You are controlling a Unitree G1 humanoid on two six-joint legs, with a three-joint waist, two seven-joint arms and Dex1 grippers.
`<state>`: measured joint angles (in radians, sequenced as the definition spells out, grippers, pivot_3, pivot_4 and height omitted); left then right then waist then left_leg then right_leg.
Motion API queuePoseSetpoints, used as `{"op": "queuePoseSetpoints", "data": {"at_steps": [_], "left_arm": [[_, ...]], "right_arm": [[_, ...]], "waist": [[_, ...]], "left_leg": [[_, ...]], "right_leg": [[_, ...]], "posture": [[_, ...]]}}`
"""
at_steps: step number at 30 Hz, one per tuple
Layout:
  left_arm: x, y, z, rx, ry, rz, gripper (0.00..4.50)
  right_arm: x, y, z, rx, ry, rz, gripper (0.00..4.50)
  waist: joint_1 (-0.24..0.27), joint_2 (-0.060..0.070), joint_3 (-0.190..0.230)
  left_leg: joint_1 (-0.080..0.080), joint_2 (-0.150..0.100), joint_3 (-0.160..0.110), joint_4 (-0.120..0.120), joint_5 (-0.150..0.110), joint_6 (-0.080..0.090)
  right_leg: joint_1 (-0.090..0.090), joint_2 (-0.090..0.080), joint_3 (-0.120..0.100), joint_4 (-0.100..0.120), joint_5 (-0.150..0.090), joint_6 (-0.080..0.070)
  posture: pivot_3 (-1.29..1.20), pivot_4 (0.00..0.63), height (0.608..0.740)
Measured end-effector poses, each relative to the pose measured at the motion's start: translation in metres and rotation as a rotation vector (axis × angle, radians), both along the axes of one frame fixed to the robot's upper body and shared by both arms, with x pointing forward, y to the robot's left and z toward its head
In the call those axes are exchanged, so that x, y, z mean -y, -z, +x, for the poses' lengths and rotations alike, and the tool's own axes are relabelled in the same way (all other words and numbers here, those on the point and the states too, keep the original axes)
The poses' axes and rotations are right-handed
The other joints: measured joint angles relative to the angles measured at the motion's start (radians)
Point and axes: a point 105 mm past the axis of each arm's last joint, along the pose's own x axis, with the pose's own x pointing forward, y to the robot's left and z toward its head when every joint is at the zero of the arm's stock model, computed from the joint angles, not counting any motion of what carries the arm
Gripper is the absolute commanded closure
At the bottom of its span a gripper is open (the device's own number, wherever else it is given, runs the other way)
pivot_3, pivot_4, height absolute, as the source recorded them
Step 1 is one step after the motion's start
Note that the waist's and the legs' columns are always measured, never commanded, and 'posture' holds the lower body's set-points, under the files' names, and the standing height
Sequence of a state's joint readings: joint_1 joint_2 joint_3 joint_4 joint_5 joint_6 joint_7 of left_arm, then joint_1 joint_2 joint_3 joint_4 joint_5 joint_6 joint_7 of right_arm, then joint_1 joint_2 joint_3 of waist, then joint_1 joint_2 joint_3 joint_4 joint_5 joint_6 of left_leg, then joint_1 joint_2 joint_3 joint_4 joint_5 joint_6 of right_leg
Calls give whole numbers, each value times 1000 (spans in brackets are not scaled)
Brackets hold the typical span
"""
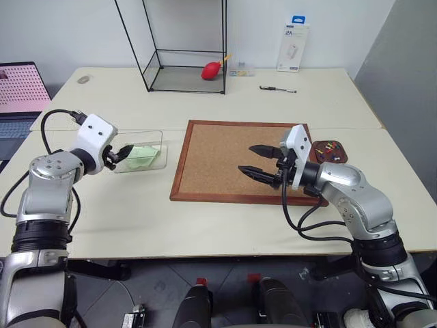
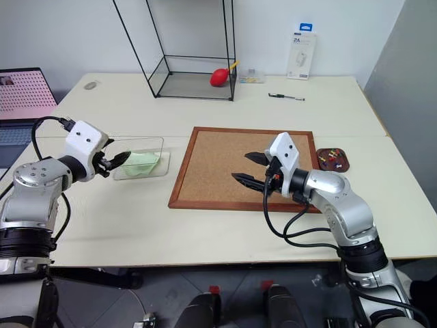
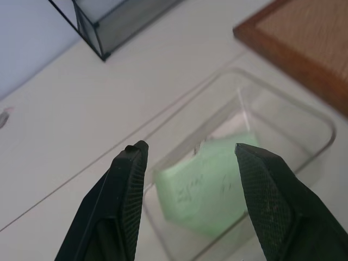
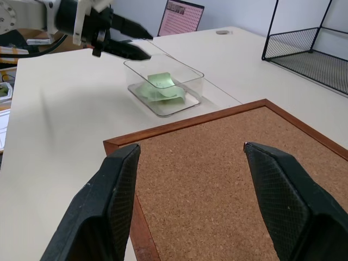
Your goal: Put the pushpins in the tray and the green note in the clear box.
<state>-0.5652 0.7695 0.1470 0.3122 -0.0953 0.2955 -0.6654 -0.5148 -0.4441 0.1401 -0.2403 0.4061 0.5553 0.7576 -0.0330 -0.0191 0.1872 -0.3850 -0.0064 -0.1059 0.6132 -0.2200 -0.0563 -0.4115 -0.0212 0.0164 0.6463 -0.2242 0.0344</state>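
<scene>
The green note [image 3: 209, 185] lies inside the clear box [image 1: 161, 141], left of the corkboard [image 1: 225, 164]. My left gripper [image 1: 126, 152] is open at the box's left end, its fingers [image 3: 128, 190] apart above the note and holding nothing. In the right wrist view the note [image 4: 161, 80] rests in the box [image 4: 193, 81], with the left gripper [image 4: 133, 46] beside it. My right gripper [image 1: 256, 161] hovers open and empty over the corkboard's right half. Several pushpins [image 1: 329, 147] lie in the small dark brown tray [image 1: 343, 158] at the board's right edge.
A tall black-framed glass case [image 1: 184, 48] stands at the back with a red object [image 1: 212, 70] inside. Near the back edge are a pen [image 1: 277, 89] and a white package [image 1: 294, 46]. A laptop [image 1: 20, 89] sits far left. The green note is bent.
</scene>
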Motion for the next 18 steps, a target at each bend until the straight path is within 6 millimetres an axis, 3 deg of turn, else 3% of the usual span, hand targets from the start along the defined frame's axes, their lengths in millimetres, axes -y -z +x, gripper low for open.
{"op": "queuePoseSetpoints", "data": {"at_steps": [6, 10, 13, 18], "left_arm": [[40, -19, -6, 51, 117, -124, 1836], [85, -30, -24, 53, 313, -248, 1836], [99, -27, -36, 21, 394, -275, 1836], [118, -4, -49, -64, 482, -313, 1836]], "right_arm": [[8, 12, -2, -39, 80, 46, 1278], [23, 21, -11, -61, 149, 53, 1278], [42, 28, -13, -83, 215, 33, 1278], [66, 32, -13, -86, 306, 9, 1278]], "waist": [[1, 0, 0], [1, 0, 0], [0, 0, 0], [-3, 0, 0]], "left_leg": [[0, 0, 0, 0, 0, 0], [0, 0, 0, 0, 0, 0], [1, 0, 1, 0, 0, 0], [2, 0, 1, 0, 0, 0]], "right_leg": [[0, 0, 0, 0, 0, 0], [0, -1, 1, 0, 0, 0], [1, 0, 1, 0, 0, 0], [1, 1, 1, 1, 0, 0]], "posture": [[0, 150, 740], [0, 150, 740], [0, 150, 740], [0, 150, 740]]}}
